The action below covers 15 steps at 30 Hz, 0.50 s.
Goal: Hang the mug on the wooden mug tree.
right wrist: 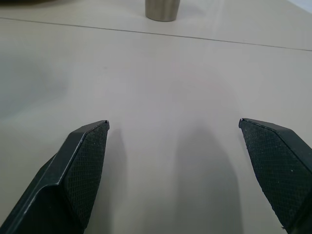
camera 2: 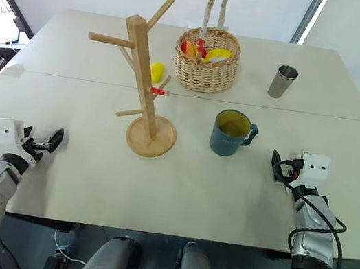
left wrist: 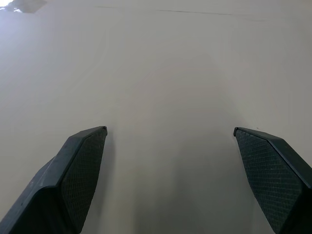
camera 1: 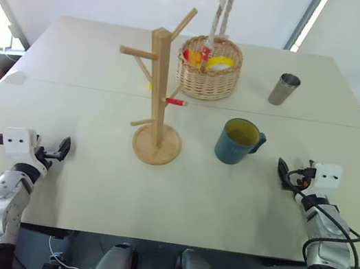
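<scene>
One mug [camera 1: 237,142], centre-right of frame, upright beside the wooden mug tree [camera 1: 161,96]: ceramic, likely rigid, slick, breakable (grasp its wall, handle free). My right gripper [camera 1: 285,174] and left gripper [camera 1: 60,149]: spread wide, empty.

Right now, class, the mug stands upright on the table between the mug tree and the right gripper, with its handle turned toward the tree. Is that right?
Not quite. The mug does stand upright on the table between the mug tree and the right gripper, but its handle points away from the tree, toward the right gripper. The left eye view shows it.
</scene>
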Each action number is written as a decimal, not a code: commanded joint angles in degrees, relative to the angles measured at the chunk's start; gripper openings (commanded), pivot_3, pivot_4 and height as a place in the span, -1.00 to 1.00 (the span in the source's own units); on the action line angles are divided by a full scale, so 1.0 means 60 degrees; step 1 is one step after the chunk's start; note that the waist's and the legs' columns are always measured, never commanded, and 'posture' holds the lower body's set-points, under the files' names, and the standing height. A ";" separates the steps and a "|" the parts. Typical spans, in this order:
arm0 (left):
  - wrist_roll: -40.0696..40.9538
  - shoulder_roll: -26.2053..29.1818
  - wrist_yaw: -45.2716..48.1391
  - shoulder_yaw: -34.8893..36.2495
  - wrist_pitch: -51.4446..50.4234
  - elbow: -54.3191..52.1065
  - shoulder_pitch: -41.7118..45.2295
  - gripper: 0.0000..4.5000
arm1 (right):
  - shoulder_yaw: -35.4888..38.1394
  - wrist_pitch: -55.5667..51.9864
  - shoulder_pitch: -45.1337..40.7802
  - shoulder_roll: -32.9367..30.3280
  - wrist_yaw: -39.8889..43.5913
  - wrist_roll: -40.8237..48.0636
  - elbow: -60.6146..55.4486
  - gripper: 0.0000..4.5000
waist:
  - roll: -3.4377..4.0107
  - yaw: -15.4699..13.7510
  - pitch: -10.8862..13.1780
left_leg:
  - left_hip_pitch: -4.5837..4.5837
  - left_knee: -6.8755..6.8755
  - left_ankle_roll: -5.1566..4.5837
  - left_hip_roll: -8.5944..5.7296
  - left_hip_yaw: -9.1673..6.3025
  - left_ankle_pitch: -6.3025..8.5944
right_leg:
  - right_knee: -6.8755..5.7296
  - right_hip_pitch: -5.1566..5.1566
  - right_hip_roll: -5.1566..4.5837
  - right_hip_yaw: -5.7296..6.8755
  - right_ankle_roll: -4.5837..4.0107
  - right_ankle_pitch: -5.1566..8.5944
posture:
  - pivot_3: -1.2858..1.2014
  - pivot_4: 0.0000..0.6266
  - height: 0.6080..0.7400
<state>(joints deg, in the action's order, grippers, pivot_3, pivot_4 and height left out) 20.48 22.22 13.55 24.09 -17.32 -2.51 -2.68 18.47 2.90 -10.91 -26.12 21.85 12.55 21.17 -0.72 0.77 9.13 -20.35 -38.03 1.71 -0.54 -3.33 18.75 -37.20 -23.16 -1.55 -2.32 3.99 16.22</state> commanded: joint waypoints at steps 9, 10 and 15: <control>-0.0131 -0.0178 -0.0136 0.0033 0.0399 0.0040 0.0229 1.00 | -0.0035 0.0174 -0.0031 0.0036 -0.0023 -0.0018 -0.0137 0.97 | 0.0000 0.0003 0.0000 | 0.0000 0.0000 0.0000 0.0000 0.0001 0.0000 | 0.0000 -0.0001 0.0000 -0.0001 0.0000 0.0000 | 0.03 -0.52 1.00; -0.0193 -0.0165 -0.0108 -0.0018 0.0407 0.0001 0.0185 1.00 | -0.0020 0.0185 -0.0007 0.0028 -0.0017 -0.0011 -0.0149 0.97 | 0.0000 0.0003 0.0000 | -0.0001 0.0000 0.0000 0.0000 0.0001 0.0000 | 0.0000 -0.0001 0.0000 0.0000 0.0000 0.0000 | 0.03 -0.52 1.00; -0.0429 -0.0095 0.0286 -0.0274 0.0769 -0.0277 -0.0132 1.00 | 0.0094 0.0216 0.0164 -0.0085 0.0098 0.0070 -0.0225 0.97 | 0.0000 0.0000 0.0000 | -0.0001 0.0000 0.0000 0.0000 0.0000 0.0000 | 0.0000 -0.0001 0.0000 0.0000 0.0000 0.0000 | 0.03 -0.52 1.00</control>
<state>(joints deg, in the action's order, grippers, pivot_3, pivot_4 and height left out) 18.28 21.01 14.14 22.72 -14.44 -2.07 -2.79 18.36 3.62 -10.58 -25.96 22.03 12.55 21.10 -0.72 0.77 9.13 -20.35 -38.03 1.71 -0.54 -3.32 18.75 -37.19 -23.16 -1.55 -2.32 3.99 16.22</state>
